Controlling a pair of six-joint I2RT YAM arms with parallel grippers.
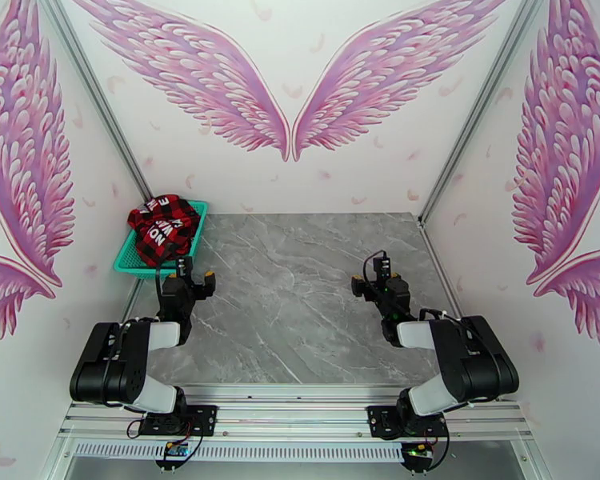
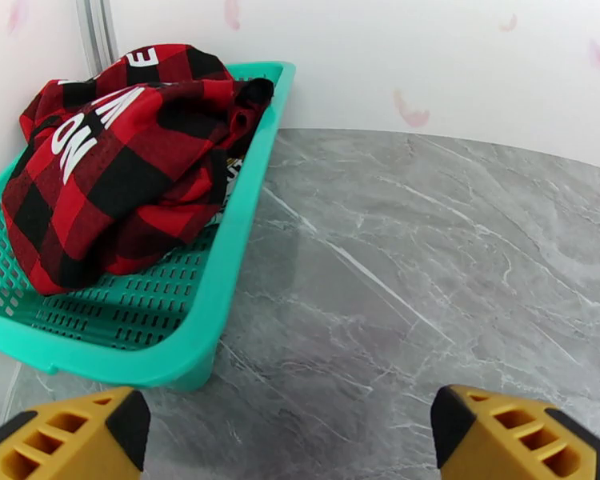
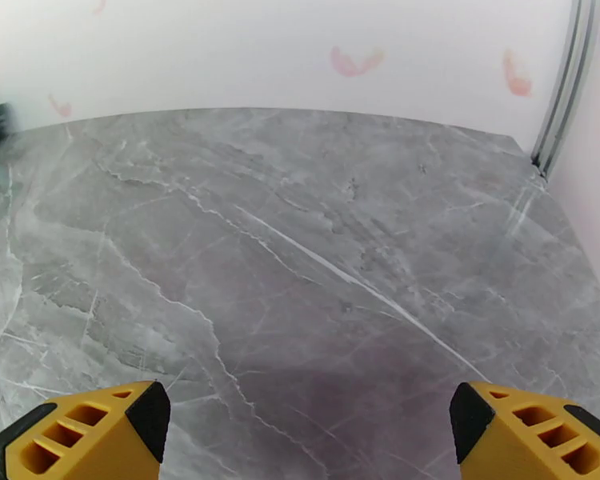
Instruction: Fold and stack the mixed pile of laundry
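The left gripper [image 2: 288, 430] stood wide open, its yellow slotted fingertips holding nothing above the smooth grey marble-veined table [image 2: 428, 250]. Ahead and to its left, the plaid garment [image 2: 116, 170], soft, crumpled and marked with white lettering, lay heaped in the teal perforated plastic basket [image 2: 220, 258]. The right gripper [image 3: 308, 430] was likewise wide open, holding nothing, over the same slab.

The garment [image 2: 116, 162] is red-and-black plaid with white lettering; basket [image 2: 100, 355] teal; table [image 2: 428, 258] grey, white-veined; fingers [image 2: 68, 438] yellow, black-tipped.
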